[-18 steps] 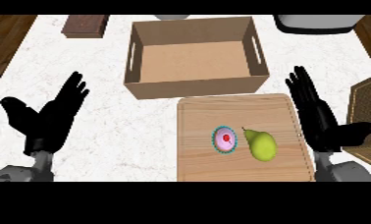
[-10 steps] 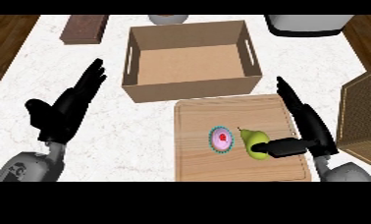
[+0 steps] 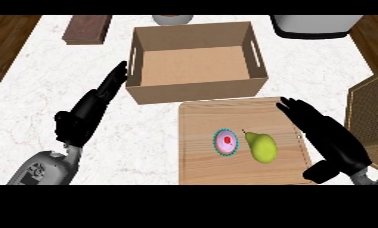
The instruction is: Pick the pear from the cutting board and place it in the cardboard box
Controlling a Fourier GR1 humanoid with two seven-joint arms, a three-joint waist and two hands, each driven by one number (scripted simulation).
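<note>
1. The pear lies on its side on the cutting board, right of the board's middle, its stem pointing up-left toward the cardboard box. It is not yet held, so the step in hand is, by my reading, the reach and grasp.
2. The right hand hovers over the board's right edge, beside the pear but apart from it. Its fingers are stretched out and slightly spread, the thumb hanging low near the board's lower right corner; it holds nothing.
3. To do this well, the hand should come in from the pear's right side, fingers over the broad lower end and thumb under, and close only once the fruit sits between them.
4. A small pink cupcake with a teal wrapper stands on the board just left of the pear, almost touching it. Pushing the pear leftward during the approach would likely knock it, so a grasp from above or the right looks safer.
5. The box sits just behind the board, open at the top and showing a bare floor. The lift needs to clear its near wall.
6. The left hand rests left of the board over the counter, fingers straight and together.
</note>
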